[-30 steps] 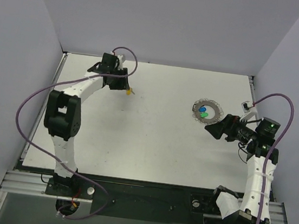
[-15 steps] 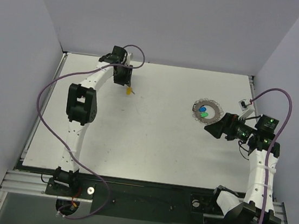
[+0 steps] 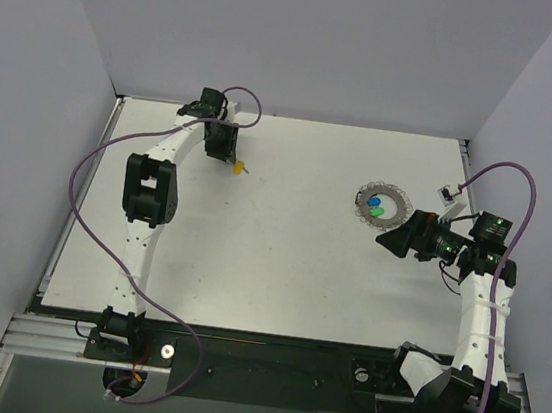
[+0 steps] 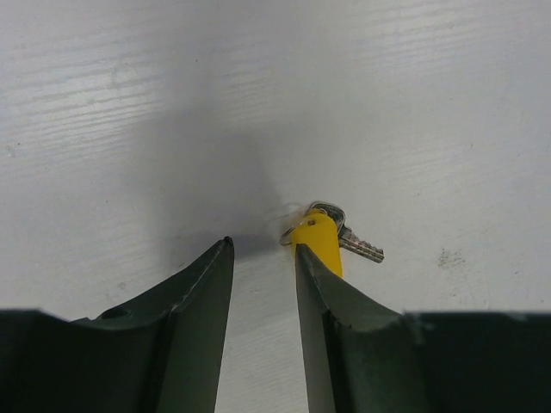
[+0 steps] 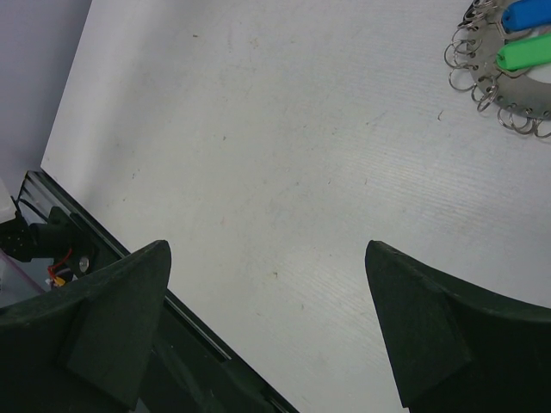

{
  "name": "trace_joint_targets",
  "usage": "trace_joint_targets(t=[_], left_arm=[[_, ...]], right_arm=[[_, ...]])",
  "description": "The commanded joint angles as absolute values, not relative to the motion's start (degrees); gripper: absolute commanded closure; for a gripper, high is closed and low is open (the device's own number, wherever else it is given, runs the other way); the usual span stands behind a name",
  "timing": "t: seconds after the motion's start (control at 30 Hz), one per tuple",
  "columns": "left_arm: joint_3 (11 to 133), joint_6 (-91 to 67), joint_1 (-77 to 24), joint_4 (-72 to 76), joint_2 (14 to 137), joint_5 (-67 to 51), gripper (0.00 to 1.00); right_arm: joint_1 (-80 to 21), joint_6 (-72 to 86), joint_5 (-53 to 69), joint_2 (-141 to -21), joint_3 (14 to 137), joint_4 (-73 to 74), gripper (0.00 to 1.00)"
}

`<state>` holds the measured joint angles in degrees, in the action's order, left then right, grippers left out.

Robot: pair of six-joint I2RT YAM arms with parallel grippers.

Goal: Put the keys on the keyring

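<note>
The yellow key lies on the white table at the back left, its metal blade pointing right. My left gripper hangs right over it, jaws partly open with only bare table between them; the key's head sits just outside the right finger, partly hidden by it. In the top view that gripper stands just left of the yellow key. The keyring lies at the right, with the blue key and green key on it. My right gripper hovers wide open near the keyring's lower right.
The right wrist view shows the keyring's rim with the blue key and green key at the top right, and the table's black front rail at the lower left. Grey walls enclose the table.
The left arm has straightened and swung its elbow right while its gripper settled over the yellow key and its jaws narrowed. The right arm has barely moved.
</note>
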<state>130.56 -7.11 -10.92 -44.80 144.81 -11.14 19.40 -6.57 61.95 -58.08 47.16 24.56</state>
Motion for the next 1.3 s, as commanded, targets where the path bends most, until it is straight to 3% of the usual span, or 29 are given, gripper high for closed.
trace_joint_targets(t=[0.0,0.43,0.8,1.0,1.1,1.27], left_arm=[[133.8,-6.2,-10.7,-42.4,145.9,-15.7,0.56],[134.4,-7.5,-10.5,-41.1,147.3,-17.5,0.59],[134.6,-9.2,-10.4,-40.8,147.7,-17.8,0.70],[134.6,-10.0,-10.2,-40.7,147.2,-18.5,0.81],[134.5,-10.6,-9.9,-40.2,146.5,-19.2,0.94],[132.0,-10.8,-9.9,-36.9,143.1,-22.3,1.00]], right_arm=[[19.0,-8.3,62.8,-58.8,49.8,25.4,0.10],[18.7,-9.3,62.4,-59.2,50.2,26.5,0.10],[18.5,-9.4,62.2,-59.2,49.9,26.5,0.10],[18.4,-9.5,62.1,-59.0,49.9,26.5,0.10],[18.3,-9.6,62.0,-59.1,49.9,26.5,0.10],[18.1,-9.8,61.6,-58.9,49.7,26.5,0.10]])
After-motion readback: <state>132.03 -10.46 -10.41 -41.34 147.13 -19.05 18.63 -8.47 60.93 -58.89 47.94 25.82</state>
